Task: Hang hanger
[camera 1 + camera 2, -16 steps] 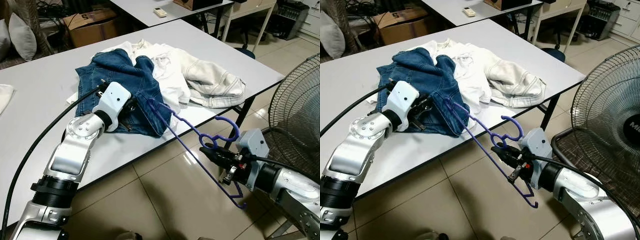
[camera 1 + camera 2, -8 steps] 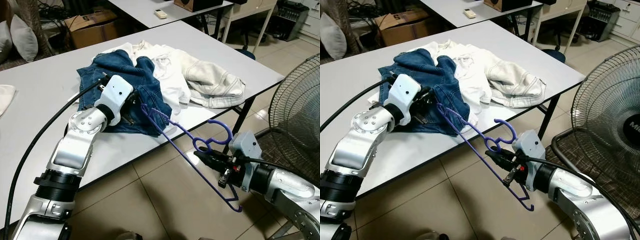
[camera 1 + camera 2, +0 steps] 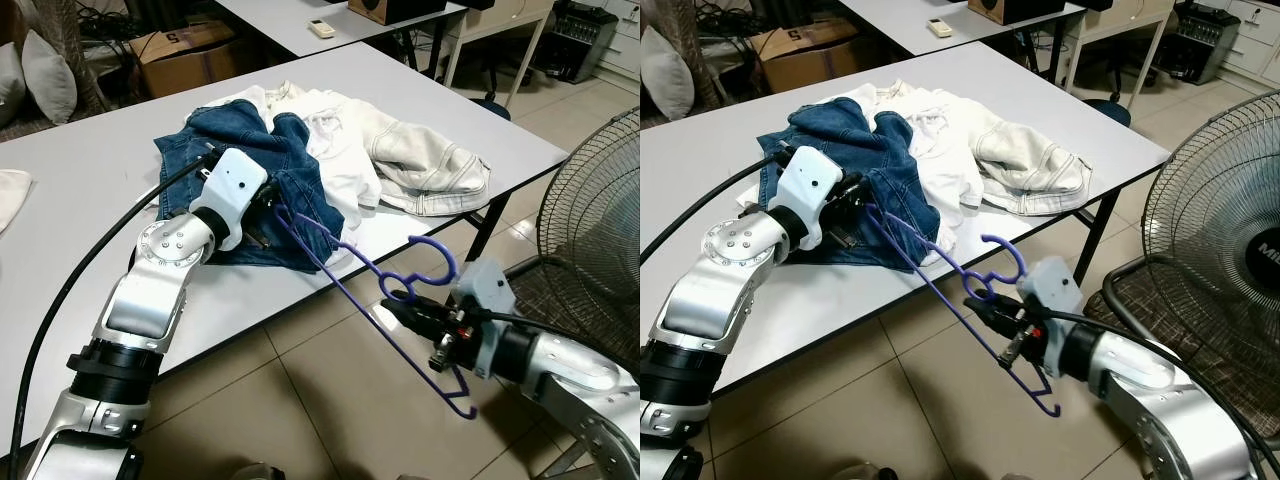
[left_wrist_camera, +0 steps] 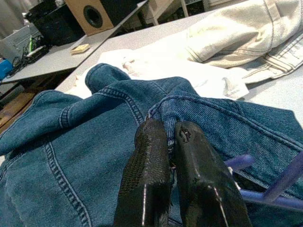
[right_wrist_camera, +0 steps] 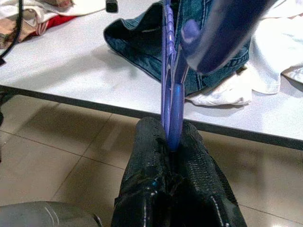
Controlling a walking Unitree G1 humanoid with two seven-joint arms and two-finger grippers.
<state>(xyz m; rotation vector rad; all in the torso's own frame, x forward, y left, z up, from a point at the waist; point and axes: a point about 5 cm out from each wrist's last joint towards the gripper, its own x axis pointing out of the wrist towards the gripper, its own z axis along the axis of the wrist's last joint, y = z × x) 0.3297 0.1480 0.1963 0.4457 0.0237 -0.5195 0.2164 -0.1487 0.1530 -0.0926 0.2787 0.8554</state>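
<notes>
A purple plastic hanger slants from the table edge down over the floor. My right gripper is shut on it just below its hook. One end of the hanger reaches into the folds of a blue denim garment that lies crumpled on the white table. My left gripper is shut on a fold of that denim, right beside the hanger's end. In the right wrist view the hanger bar rises from between the closed fingers.
A white shirt and a cream jacket lie against the denim on the table. A large floor fan stands close on the right. A second table with a remote is behind. Tiled floor lies below the table edge.
My right gripper has carried the hanger to the left, pushing its far end further into the denim. My left gripper lifted the denim slightly and now holds still.
</notes>
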